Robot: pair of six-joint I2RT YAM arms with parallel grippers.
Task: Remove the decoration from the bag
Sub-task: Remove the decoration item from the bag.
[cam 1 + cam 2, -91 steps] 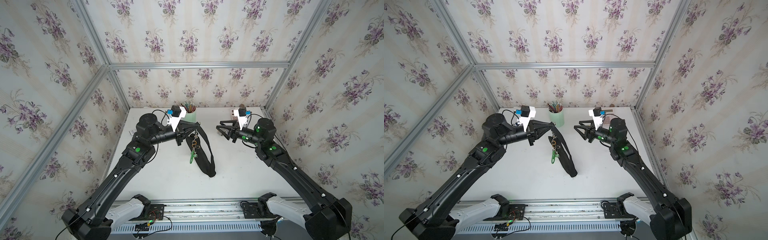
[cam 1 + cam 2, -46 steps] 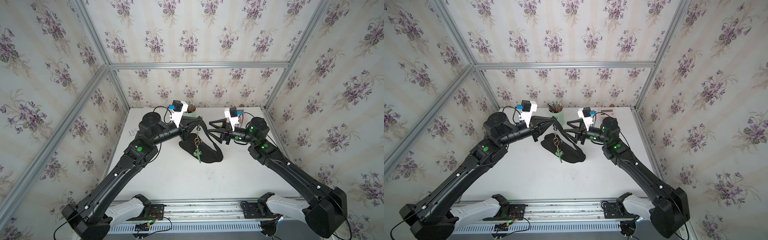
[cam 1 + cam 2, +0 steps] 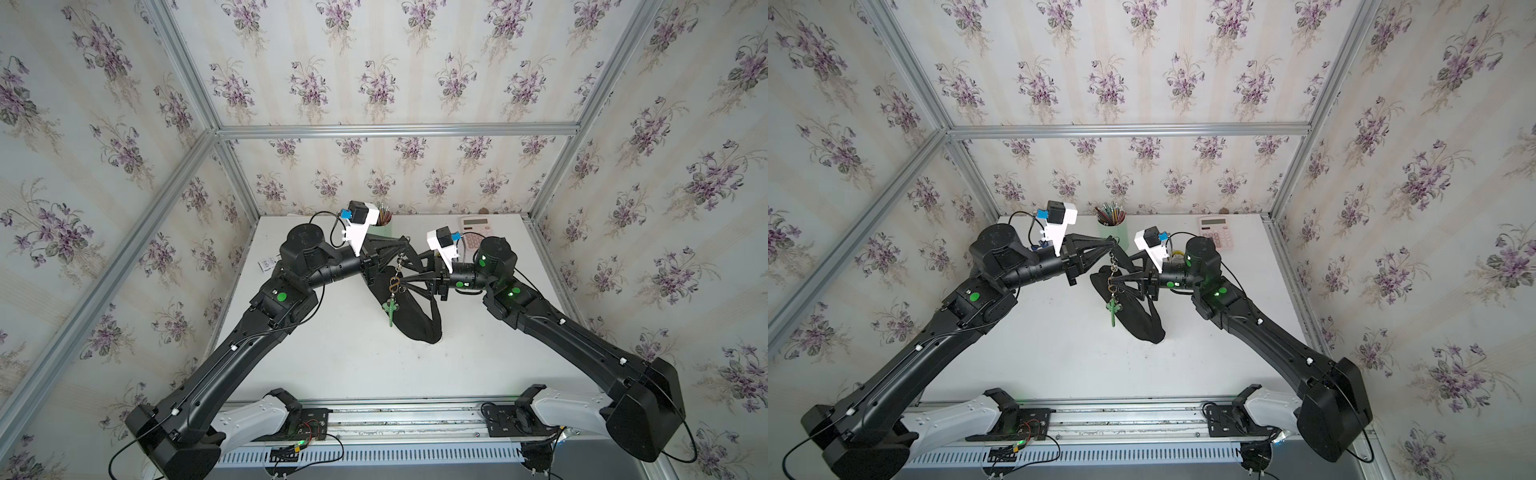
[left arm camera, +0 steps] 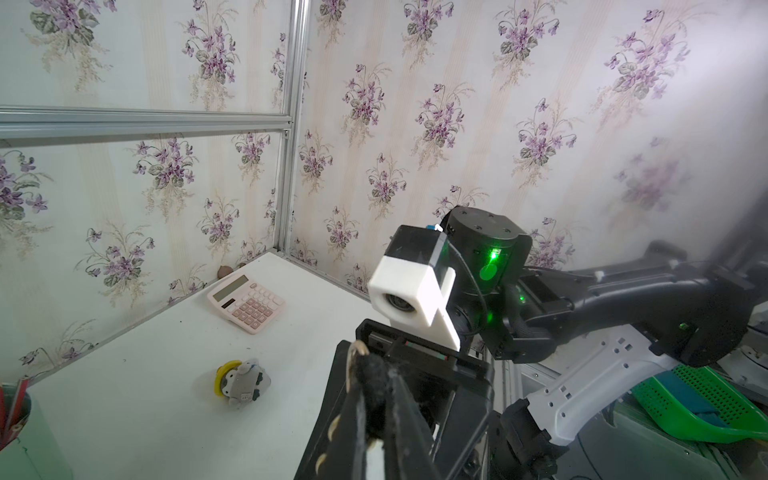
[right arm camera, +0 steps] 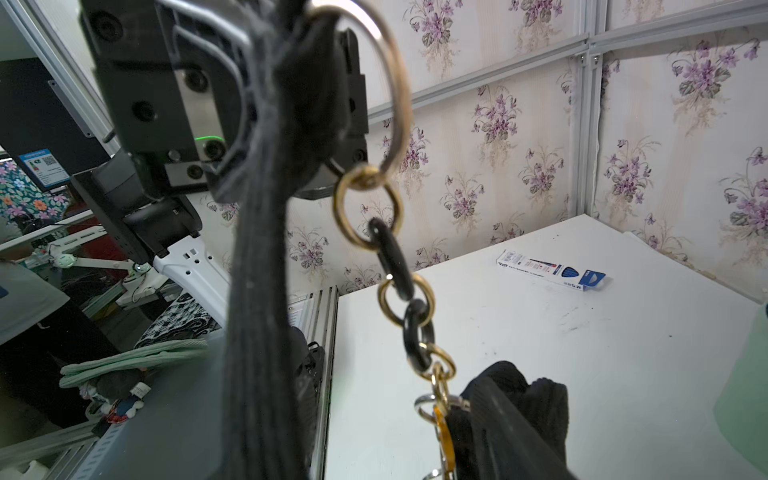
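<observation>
My left gripper (image 3: 400, 244) (image 4: 370, 374) is shut on the strap of the black bag (image 3: 415, 320) (image 3: 1138, 320) and holds it above the table. The bag's lower end rests on the table. A chain (image 5: 390, 257) of gold and black links hangs from the strap ring. Under it dangles the decoration (image 3: 390, 307) (image 3: 1113, 305): a gold clasp (image 5: 440, 419) with a green charm below. My right gripper (image 3: 402, 268) (image 3: 1115, 268) (image 5: 386, 353) is open. Its fingers straddle the chain, and one finger lies right beside the clasp.
A green pencil cup (image 3: 1112, 226) and a pink calculator (image 3: 1217, 232) stand along the back edge. A round grey and yellow plush charm (image 4: 241, 384) lies loose on the table. A blue-white box (image 5: 548, 272) lies at the left side. The two arms nearly meet mid-table.
My right gripper has moved left, from well apart from the bag to around the chain. The left gripper has raised the strap, and the hanging bag has swung.
</observation>
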